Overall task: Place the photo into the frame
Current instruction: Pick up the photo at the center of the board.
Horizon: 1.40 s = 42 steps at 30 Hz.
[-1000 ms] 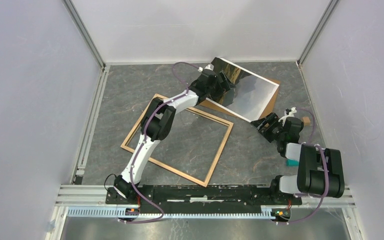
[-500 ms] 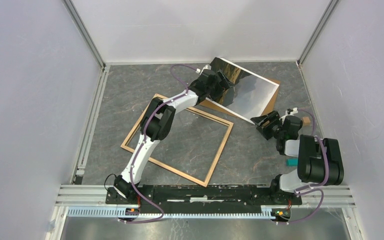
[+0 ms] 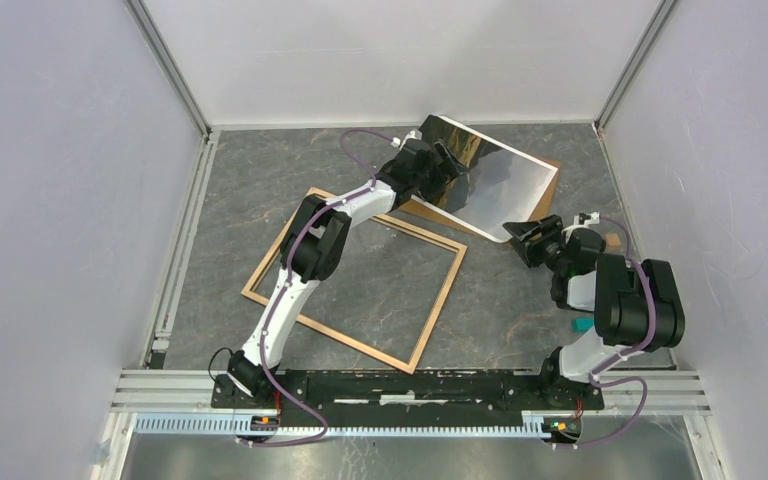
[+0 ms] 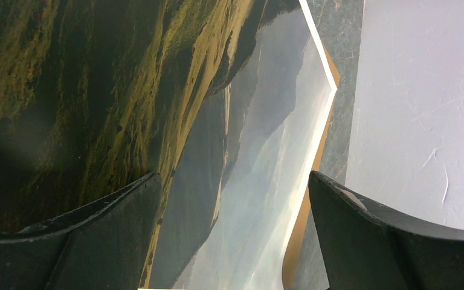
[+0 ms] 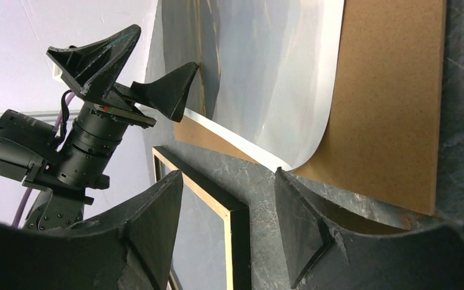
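Photo (image 5: 272, 72) corner just ahead of right hand (image 5: 228, 175) — fingers (image 5: 157, 217) apart

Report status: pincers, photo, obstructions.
Left pincer open over photo. Right pincer open at photo's curled near corner. Photo on backing board, outside frame. Left arm crosses above frame.

The right gripper (image 3: 522, 233) is creeping forward, away from the near edge of the table. It is closing in on the curled near right corner of the photo (image 3: 495, 185), where a second ago it was hanging a little short of it. Its jaws are narrowing as it goes, though a clear gap is still showing between them. Behind it, the right arm (image 3: 632, 305) is shifting its elbow forward from the base rail.
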Each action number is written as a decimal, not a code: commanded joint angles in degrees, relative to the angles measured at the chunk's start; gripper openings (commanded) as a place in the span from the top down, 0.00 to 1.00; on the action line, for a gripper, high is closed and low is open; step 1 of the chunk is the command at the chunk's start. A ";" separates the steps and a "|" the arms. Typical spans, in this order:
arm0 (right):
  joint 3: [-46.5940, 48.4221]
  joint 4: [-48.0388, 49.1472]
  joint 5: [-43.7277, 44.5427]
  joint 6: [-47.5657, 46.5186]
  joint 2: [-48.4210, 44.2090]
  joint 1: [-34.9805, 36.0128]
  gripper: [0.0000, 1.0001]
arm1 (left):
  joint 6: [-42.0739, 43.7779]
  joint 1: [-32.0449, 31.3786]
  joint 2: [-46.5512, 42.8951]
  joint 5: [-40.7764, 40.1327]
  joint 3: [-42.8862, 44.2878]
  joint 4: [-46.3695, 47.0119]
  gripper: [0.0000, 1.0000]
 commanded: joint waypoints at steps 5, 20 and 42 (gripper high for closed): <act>1.15 -1.43 1.31 -1.17 -0.01 0.13 0.36 | -1.04 -0.09 -0.46 0.40 -1.76 -6.58 0.01; -0.43 -4.27 3.18 -3.25 0.30 0.56 0.35 | -0.86 0.00 -0.56 0.54 -1.50 -6.93 0.00; 5.57 -0.53 6.24 2.15 5.71 2.15 0.42 | -0.09 0.35 -0.70 1.10 -1.94 -7.40 0.00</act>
